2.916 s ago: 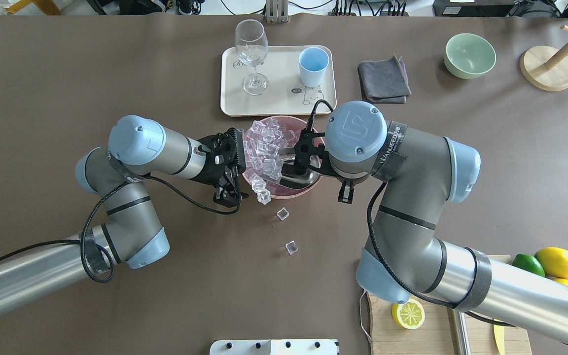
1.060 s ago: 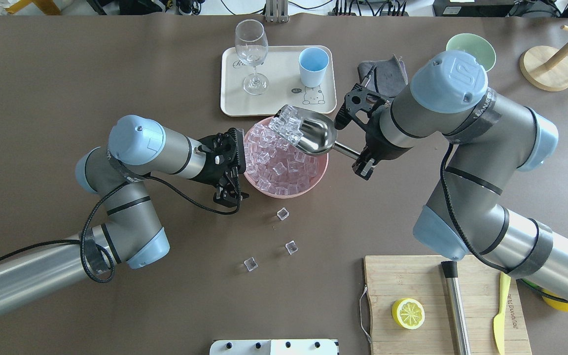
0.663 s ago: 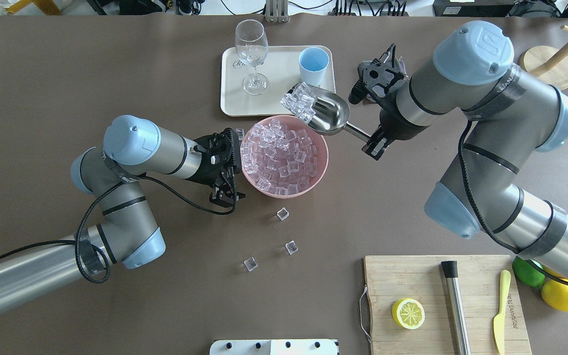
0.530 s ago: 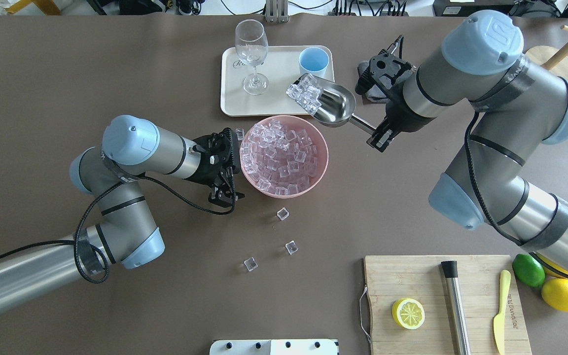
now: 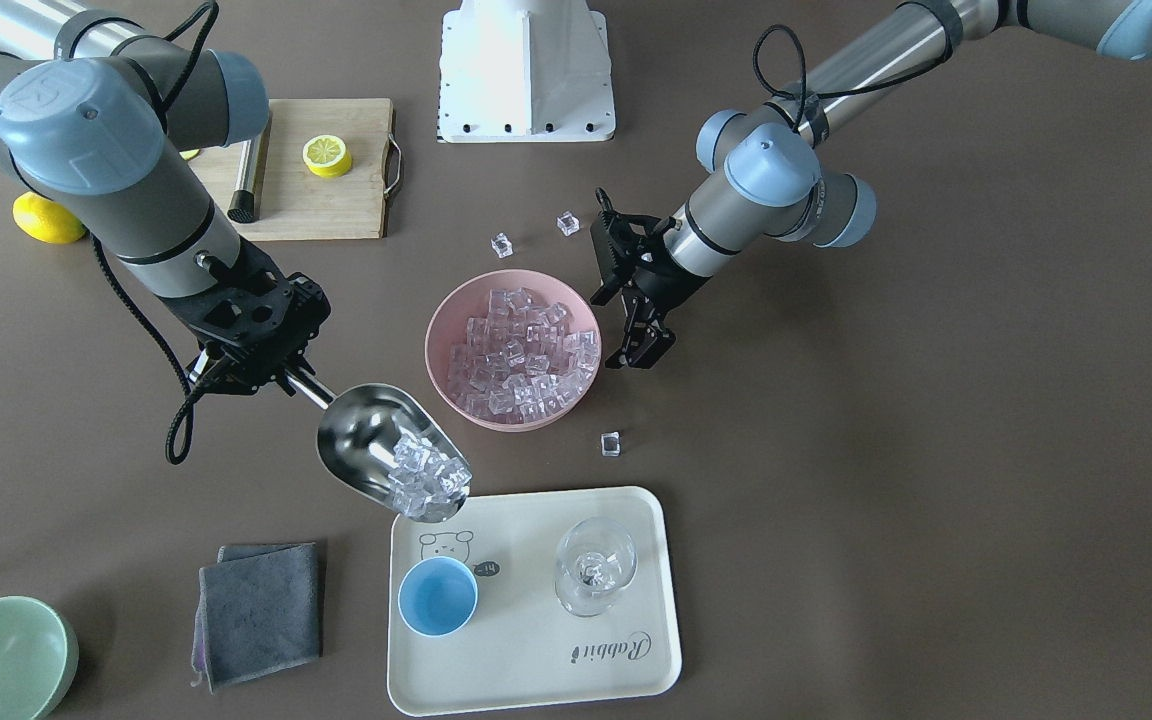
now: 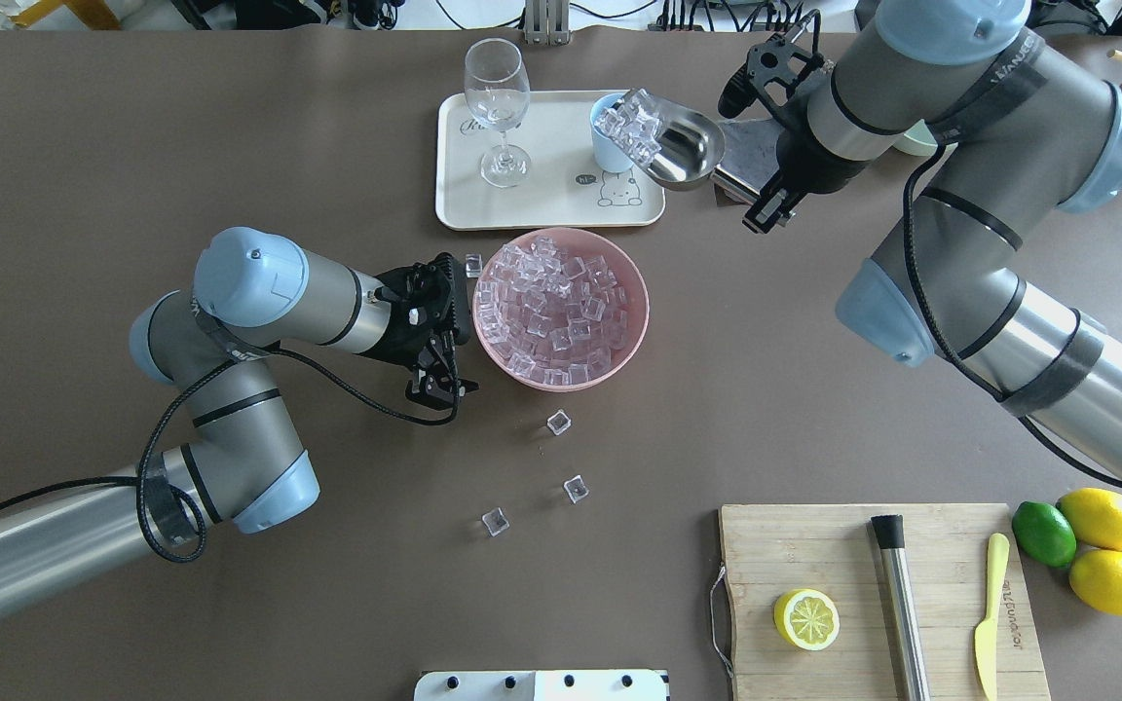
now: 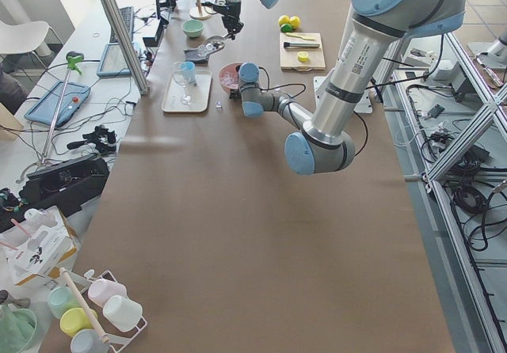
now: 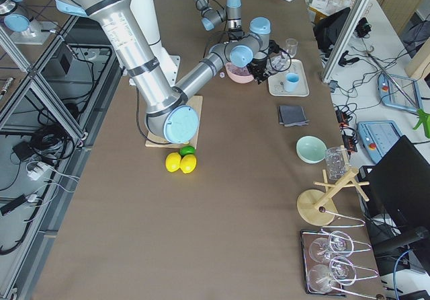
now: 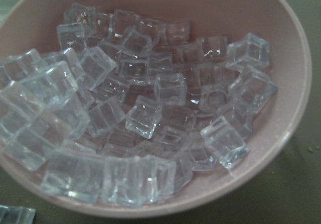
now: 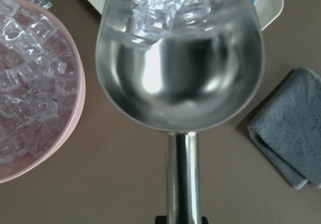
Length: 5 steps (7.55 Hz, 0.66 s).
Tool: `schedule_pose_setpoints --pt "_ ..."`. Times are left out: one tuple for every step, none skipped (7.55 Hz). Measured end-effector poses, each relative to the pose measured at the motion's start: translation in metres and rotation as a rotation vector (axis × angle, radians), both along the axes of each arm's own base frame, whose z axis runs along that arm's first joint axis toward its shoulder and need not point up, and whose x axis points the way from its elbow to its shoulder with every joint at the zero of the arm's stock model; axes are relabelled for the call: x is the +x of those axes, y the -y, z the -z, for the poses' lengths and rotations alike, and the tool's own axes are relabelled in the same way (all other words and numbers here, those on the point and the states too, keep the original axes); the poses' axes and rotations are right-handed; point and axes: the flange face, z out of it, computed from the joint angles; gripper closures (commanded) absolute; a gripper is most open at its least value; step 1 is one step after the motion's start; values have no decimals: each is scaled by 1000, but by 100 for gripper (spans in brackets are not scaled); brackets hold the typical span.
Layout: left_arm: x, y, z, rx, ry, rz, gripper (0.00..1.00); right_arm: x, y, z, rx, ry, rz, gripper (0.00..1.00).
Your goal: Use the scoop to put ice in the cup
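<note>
The shiny metal scoop (image 6: 683, 146) carries a heap of clear ice (image 6: 627, 125) at its front lip. My right gripper (image 6: 754, 200) is shut on the scoop's thin handle and holds it in the air above the tray, its mouth toward the light-blue cup (image 5: 437, 596). From overhead the scoop covers part of the cup (image 6: 602, 148). The scoop (image 10: 180, 58) fills the right wrist view. More ice (image 6: 556, 312) fills the pink bowl (image 6: 636, 343). My left gripper (image 6: 454, 326) is open and empty beside the bowl's left rim.
The cream tray (image 6: 459, 195) also holds a wine glass (image 6: 498, 107). Several loose ice cubes (image 6: 559, 422) lie on the table near the bowl. A grey cloth (image 5: 258, 612) and a green bowl (image 5: 1, 660) lie right of the tray. A cutting board (image 6: 814, 545) carries a lemon half, a steel cylinder and a yellow knife.
My right arm lifted the scoop full of ice out of the pink bowl and carried it back to the tray, by the cup. One cube fell onto the table. My left gripper drew slightly back.
</note>
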Motion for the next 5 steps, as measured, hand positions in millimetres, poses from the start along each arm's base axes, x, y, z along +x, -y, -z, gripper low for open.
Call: schedule_pose_setpoints --pt "-7 -5 0 -11 -4 4 2 7 24 -4 -15 -17 -8 100" --pt "-22 -15 -2 -59 -2 17 2 9 46 -7 -47 -42 -14 100" --pt "-42 -26 -3 -99 3 29 1 6 62 -6 -81 -65 -19 100" --pt "-63 -35 -4 -116 1 39 1 1 72 -1 -109 -87 -18 100" --pt "-91 -38 -7 -127 -6 60 0 -4 80 0 -127 -111 -4 100"
